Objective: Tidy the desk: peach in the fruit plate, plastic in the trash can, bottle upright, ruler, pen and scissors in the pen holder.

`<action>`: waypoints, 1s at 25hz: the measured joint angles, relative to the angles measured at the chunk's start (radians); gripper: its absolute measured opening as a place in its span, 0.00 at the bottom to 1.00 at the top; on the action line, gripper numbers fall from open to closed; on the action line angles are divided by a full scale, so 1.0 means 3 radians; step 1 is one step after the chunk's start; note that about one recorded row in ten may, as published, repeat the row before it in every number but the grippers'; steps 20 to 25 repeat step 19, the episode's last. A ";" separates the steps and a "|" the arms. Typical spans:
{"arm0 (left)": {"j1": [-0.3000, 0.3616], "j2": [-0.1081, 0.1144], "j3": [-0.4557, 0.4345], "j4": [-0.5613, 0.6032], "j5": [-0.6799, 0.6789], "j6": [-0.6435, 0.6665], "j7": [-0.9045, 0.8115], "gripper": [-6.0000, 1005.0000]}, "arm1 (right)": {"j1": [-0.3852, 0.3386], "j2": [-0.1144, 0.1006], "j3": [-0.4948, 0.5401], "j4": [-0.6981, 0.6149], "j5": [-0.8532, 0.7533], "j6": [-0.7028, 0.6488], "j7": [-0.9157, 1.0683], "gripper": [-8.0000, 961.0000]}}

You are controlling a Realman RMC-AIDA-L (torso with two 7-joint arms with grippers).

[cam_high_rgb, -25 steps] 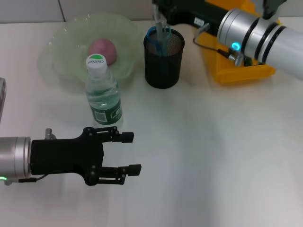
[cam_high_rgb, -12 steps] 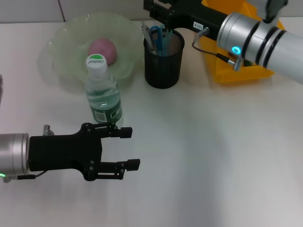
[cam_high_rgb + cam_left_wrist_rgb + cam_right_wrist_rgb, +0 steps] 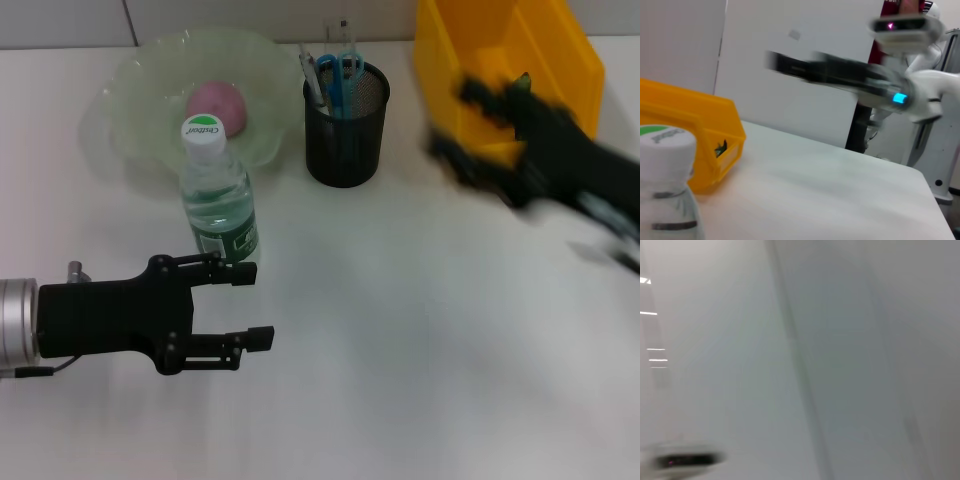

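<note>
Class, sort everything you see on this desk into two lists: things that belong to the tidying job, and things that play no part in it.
Part of the job:
peach in the fruit plate
bottle, standing upright
pen holder with scissors and a pen inside
yellow trash bin

Not part of it:
nothing else shows on the desk

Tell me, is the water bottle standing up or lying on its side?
Upright. The water bottle stands on its base on the table, green-and-white cap on top, in front of the fruit plate, with the open left gripper just in front of it.
</note>
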 joint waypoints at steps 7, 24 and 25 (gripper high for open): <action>-0.0033 0.0033 -0.0008 0.0005 0.0022 -0.0010 -0.0002 0.78 | -0.0085 -0.0192 0.1250 0.0476 -0.1674 -0.1872 -0.0021 0.84; -0.0003 0.0032 -0.0008 0.0040 0.0030 0.0091 -0.0001 0.78 | -0.0055 -0.0115 0.1365 0.0659 -0.2184 -0.1803 -0.0290 0.85; -0.0003 0.0032 -0.0008 0.0040 0.0030 0.0091 -0.0001 0.78 | -0.0055 -0.0115 0.1365 0.0659 -0.2184 -0.1803 -0.0290 0.85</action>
